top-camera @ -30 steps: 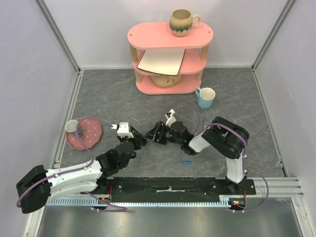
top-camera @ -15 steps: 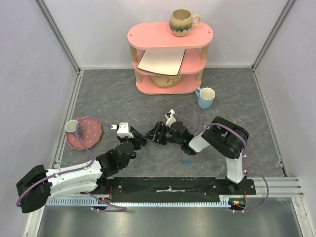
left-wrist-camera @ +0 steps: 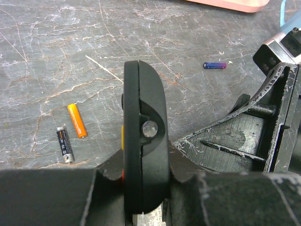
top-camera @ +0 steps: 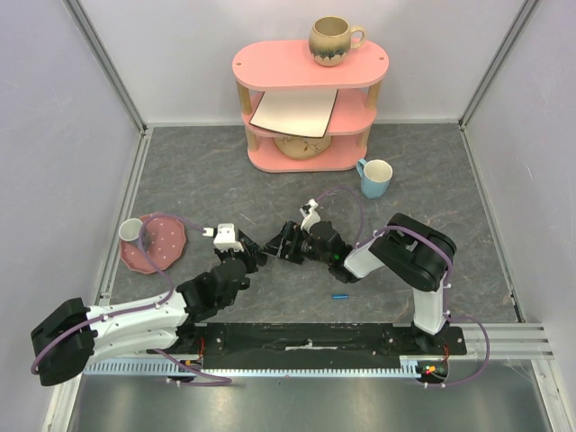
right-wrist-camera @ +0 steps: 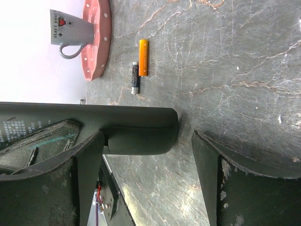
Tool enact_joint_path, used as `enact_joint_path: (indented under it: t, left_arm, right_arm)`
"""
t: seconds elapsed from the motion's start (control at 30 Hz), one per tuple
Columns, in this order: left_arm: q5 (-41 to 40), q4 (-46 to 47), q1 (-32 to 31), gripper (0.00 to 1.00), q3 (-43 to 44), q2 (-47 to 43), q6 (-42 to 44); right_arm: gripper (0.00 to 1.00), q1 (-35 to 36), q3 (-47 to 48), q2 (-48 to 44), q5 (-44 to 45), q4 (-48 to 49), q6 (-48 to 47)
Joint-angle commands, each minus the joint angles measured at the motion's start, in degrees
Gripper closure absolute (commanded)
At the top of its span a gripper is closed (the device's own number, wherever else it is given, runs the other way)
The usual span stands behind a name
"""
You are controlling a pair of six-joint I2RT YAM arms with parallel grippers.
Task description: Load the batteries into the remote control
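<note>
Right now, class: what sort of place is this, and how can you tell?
Probably a robot lab test cell: white walls enclose it, left arm and right arm are bolted to a black rail, and a pink shelf holds a mug.

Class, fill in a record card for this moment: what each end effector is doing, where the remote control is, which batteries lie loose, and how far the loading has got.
Left end effector: shut on the remote control, held edge-on
Right end effector: open, jaws either side of the remote's free end
Loose batteries: orange battery and black battery close together, not touching; purple battery well apart from them
Surface: all three lie on the grey marbled table
Stage: no battery in either end effector; none loaded that can be seen
</note>
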Motion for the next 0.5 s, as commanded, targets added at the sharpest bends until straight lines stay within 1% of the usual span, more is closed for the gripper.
enact_joint_path:
  t: [0.0,0.17,0.27,0.47]
  left_arm:
    - [1.17,-2.01,-1.03,0.98,-0.34,1.53,-1.62]
    - [1.17,-1.84,-1.2,0.98,-0.43,1.45,-1.71]
    - [1.09,-1.57,-1.46,0.98,-0.43,1.18,-1.71]
    - [1.0,-1.31,-1.64,0.98,-0.25,1.27,-1.18]
  right_arm:
    - [0.17,1.51,2.1,-1.75,0.39,-1.61,-2.28]
    - [0.16,2.04,2.89,-2.11,0.39,-3.19,-3.16]
    - [0.18,2.13,3.68,-1.4,-0.05,-4.51,-3.34]
    - [0.21,3.26,5.44,-0.17,0.74,-11.36,-5.09]
